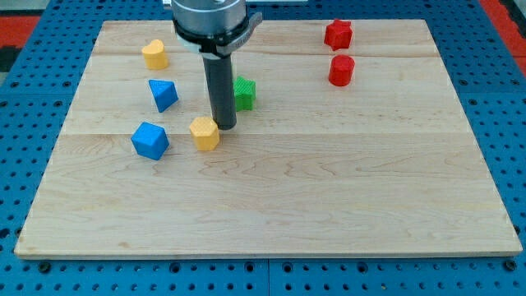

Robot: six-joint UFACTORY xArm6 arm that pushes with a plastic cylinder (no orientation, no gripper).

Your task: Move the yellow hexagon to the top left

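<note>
The yellow hexagon (205, 133) lies on the wooden board (329, 197), left of centre. My tip (225, 127) stands just to its upper right, touching or nearly touching its edge. The dark rod rises from there to the arm's head at the view's top. A second yellow block (154, 55), heart-like in shape, sits near the board's top left corner.
A blue block (150, 140) lies left of the yellow hexagon and a blue triangular block (163, 94) above it. A green block (244, 93) sits just right of the rod, partly hidden. Two red blocks (338, 34) (341, 71) lie at the upper right.
</note>
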